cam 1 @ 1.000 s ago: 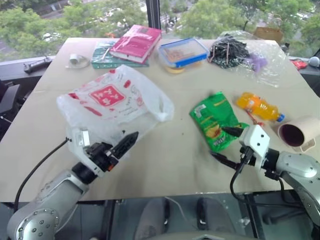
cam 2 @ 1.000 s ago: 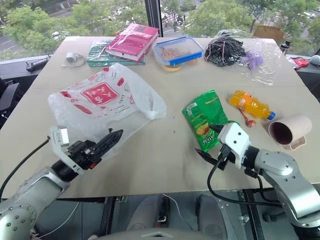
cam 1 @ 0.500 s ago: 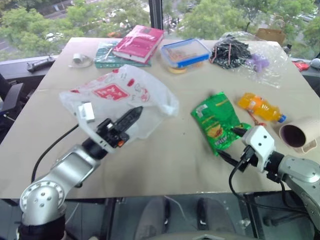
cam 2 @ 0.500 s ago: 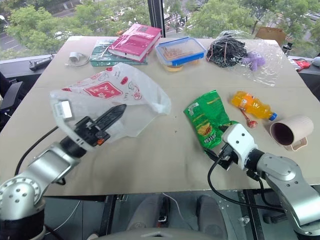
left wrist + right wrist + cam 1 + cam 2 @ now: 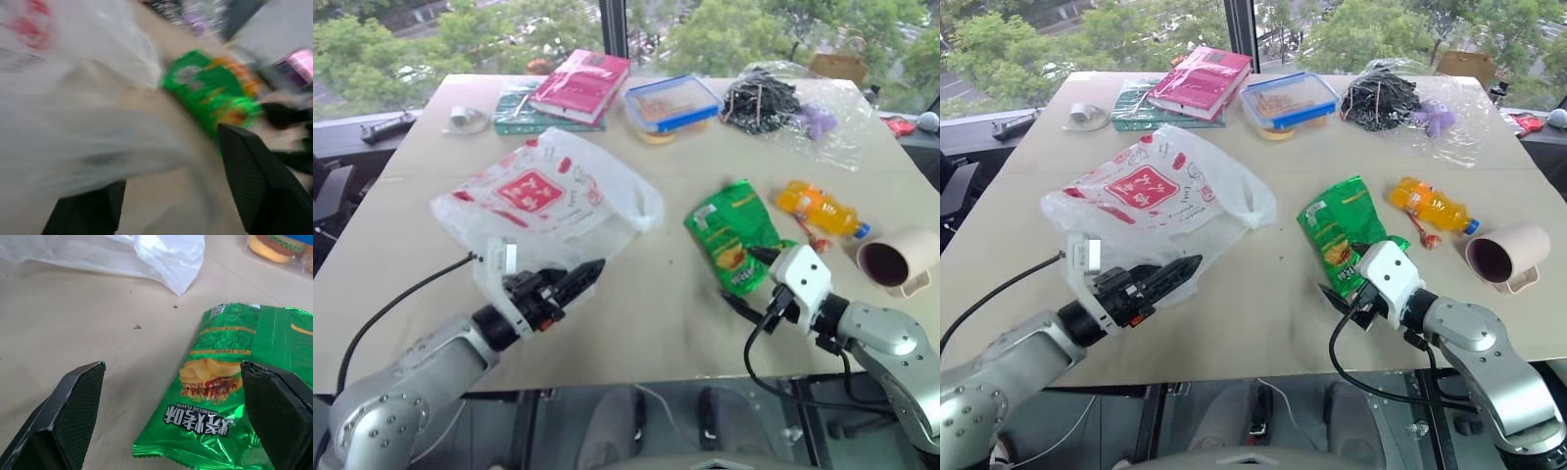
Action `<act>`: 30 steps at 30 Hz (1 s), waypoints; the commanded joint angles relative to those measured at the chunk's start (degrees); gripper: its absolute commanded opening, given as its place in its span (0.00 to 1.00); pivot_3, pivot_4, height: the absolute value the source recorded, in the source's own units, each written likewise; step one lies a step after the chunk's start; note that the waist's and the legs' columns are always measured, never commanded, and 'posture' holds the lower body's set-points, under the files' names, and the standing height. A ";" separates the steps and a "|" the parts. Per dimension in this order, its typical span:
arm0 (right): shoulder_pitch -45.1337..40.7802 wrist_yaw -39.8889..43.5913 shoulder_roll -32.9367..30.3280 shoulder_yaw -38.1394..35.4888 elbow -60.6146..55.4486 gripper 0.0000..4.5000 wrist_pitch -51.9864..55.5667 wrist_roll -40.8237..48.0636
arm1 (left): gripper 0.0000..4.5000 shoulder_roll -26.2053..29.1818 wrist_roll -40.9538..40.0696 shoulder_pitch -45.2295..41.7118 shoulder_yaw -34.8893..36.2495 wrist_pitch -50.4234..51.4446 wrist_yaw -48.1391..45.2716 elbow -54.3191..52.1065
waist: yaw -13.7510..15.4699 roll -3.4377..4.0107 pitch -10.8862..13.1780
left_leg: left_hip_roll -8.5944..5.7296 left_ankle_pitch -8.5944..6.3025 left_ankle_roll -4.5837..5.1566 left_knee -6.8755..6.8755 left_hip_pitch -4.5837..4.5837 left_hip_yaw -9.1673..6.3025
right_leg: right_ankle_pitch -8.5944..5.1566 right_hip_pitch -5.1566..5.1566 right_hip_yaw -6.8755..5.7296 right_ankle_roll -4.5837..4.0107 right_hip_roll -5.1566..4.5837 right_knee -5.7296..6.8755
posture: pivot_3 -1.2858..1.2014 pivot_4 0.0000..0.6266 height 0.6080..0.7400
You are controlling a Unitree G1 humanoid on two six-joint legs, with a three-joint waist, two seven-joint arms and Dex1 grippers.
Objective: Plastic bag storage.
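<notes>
Sprawling over the left half of the table (image 5: 636, 323), the plastic bag (image 5: 543, 201) is a large, crinkly, translucent white carrier with a red square label and scattered red motifs; its near edge lies toward the table's near edge and one puckered end points to the table's middle. The left end effector (image 5: 576, 277) sits at that near edge, black fingers pointing right. In the left wrist view its two fingers (image 5: 254, 176) stand apart with filmy white plastic bunched between them, though blur hides whether the film is gripped. The right end effector (image 5: 171, 401), near the table's near right edge, is spread wide and empty, its textured black fingers flanking the lower end of a glossy green foil snack packet (image 5: 736, 235). That wrist view shows printed crisps and lettering on the packet, detail the head views lack. An orange bottle (image 5: 822, 212) and a beige cup (image 5: 899, 259) on its side lie toward the right edge. Along the far edge rest a pink book (image 5: 581, 84), a blue-rimmed clear container (image 5: 672, 102) and a clear bag of black cables (image 5: 773, 103).
</notes>
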 commanded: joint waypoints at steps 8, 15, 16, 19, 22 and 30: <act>-2.10 5.92 0.07 -0.71 2.47 1.00 -4.84 2.32 | 0.59 -7.38 20.85 25.46 10.15 -17.70 -20.64 -5.34 | 0.64 0.01 0.01 | 0.01 -0.17 0.24 -0.09 -0.16 -0.07 | -0.04 -0.22 -0.18 0.03 -0.44 -0.12 | 0.52 0.24 1.00; -2.09 8.15 0.03 -2.86 5.12 1.00 -6.58 3.75 | 0.59 -10.91 21.41 29.66 12.76 -22.35 -28.11 -4.45 | 0.12 0.02 0.02 | 0.02 -0.18 0.26 -0.12 -0.20 -0.07 | -0.09 -0.27 -0.26 0.12 -0.51 -0.16 | 0.52 0.24 1.00; -2.15 8.15 -0.06 -3.02 5.09 1.00 -6.40 3.75 | 0.59 -11.89 22.63 30.97 13.29 -23.94 -29.64 -4.04 | 0.08 0.00 0.02 | 0.02 -0.18 0.27 -0.14 -0.20 -0.06 | -0.05 -0.29 -0.26 0.05 -0.50 -0.16 | 0.52 0.24 1.00; -1.76 8.60 -0.33 -4.34 4.60 1.00 -5.15 5.41 | 0.59 -14.57 25.46 34.38 14.16 -29.78 -35.00 -4.63 | 0.17 -0.02 0.03 | 0.02 -0.19 0.29 -0.19 -0.26 -0.04 | -0.05 -0.35 -0.26 0.02 -0.46 -0.23 | 0.52 0.24 1.00; -1.85 9.23 -1.31 -4.42 4.56 1.00 -5.10 5.27 | 0.59 -14.43 26.74 35.11 15.26 -34.64 -40.25 -5.34 | 0.52 -0.06 0.04 | 0.01 -0.19 0.30 -0.19 -0.32 -0.04 | -0.08 -0.39 -0.30 0.07 -0.48 -0.25 | 0.52 0.24 1.00; -2.80 6.92 -1.32 -4.80 0.98 1.00 -2.89 5.67 | 0.59 0.99 29.79 -4.05 3.01 -4.18 -7.60 -5.46 | 1.65 0.07 0.09 | 0.06 -0.08 0.22 0.06 -0.24 -0.26 | -0.18 -0.17 -0.57 0.26 -0.08 0.08 | 0.52 0.24 1.00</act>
